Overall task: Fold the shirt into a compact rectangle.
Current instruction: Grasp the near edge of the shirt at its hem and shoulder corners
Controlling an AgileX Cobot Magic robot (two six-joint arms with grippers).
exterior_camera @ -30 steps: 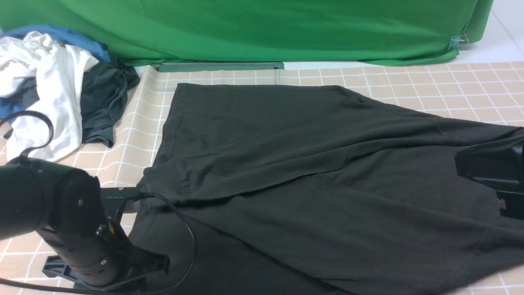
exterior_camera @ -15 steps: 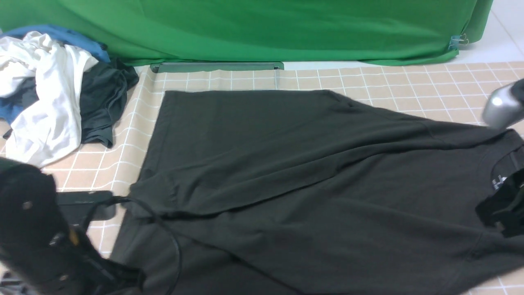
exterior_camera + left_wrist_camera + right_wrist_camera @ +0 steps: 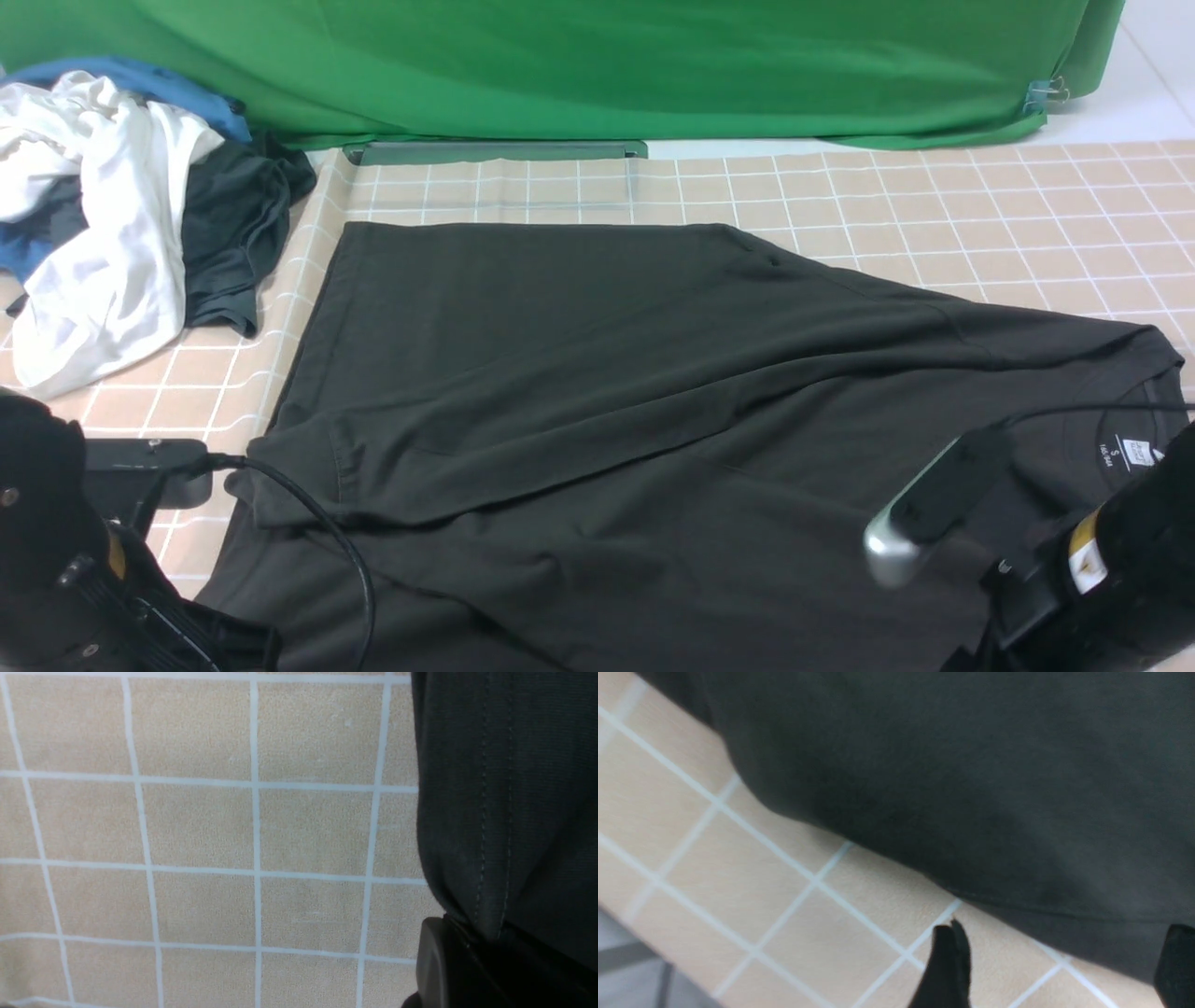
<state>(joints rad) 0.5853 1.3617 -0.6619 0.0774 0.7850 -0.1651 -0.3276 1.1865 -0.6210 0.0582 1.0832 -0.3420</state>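
Pinching the shirt (image 3: 607, 392) by its stitched hem, the left fingers (image 3: 448, 970) are closed on the cloth at the near left corner. The left wrist view shows the hem running into them, with bare tabletop (image 3: 980, 205) beside it. The black left arm (image 3: 56, 560) fills the near left corner, and its cable (image 3: 345, 551) loops over the shirt's near edge.

At the near right, the right arm (image 3: 1120, 579) hangs over the shirt just beside the collar. The right fingers (image 3: 948, 970) stand wide apart and hold nothing. Between them lie the shirt's edge and a strip of tabletop. Whether they touch either one I cannot tell.

The shirt lies spread across the middle of the checked beige tabletop, hem to the left and collar to the right, with the white neck label (image 3: 1134, 453) showing inside the collar. One part is folded over the far half, and its edge runs slantwise from the near left up toward the right.

Farther off on the left sits a heap of clothes: a white garment (image 3: 103, 233), a dark grey one (image 3: 233, 233) and a blue one (image 3: 187, 93). The heap is apart from the shirt.

Behind everything hangs a green backdrop (image 3: 653, 65).
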